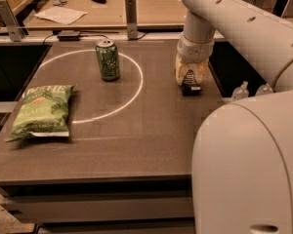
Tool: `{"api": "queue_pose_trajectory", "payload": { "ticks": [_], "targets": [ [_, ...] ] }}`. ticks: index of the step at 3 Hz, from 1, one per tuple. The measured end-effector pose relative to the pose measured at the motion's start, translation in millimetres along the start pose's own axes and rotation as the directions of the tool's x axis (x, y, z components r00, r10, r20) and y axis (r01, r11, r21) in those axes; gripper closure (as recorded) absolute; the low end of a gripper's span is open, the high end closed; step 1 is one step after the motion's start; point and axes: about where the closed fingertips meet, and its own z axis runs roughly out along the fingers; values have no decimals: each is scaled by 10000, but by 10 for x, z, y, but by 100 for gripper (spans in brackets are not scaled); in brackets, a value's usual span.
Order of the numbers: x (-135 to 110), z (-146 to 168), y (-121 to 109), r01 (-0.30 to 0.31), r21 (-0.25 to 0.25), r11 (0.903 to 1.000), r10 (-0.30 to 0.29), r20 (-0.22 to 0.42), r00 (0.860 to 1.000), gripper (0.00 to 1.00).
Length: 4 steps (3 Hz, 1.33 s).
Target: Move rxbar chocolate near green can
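Dark tabletop (136, 150), marked with a pale ring (139, 84). At left, a green chip bag (41, 111) lies flat by the ring's edge. At upper centre, the green can (108, 59) stands upright inside the ring. At right, well apart from the can, the gripper (189, 79) points down over the rxbar chocolate (192, 88), whose dark end shows beneath it. The jaws are closed.

Dim, warm amber light falls from above. The pincer (191, 82), low at the tabletop's (136, 145) right edge, sits over a dark shadow. The green can (108, 60) glints at its top.
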Motion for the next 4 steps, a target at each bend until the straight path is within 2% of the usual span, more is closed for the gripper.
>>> {"api": "queue_pose_trajectory", "payload": {
  "ticks": [1, 2, 4],
  "targets": [
    [11, -78, 26, 86, -144, 9999, -83, 206, 9998, 100],
    [44, -210, 53, 76, -590, 9982, -52, 402, 9992, 100],
    [100, -610, 211, 147, -1590, 9872, 31, 1111, 9938, 100]
  ]
}}
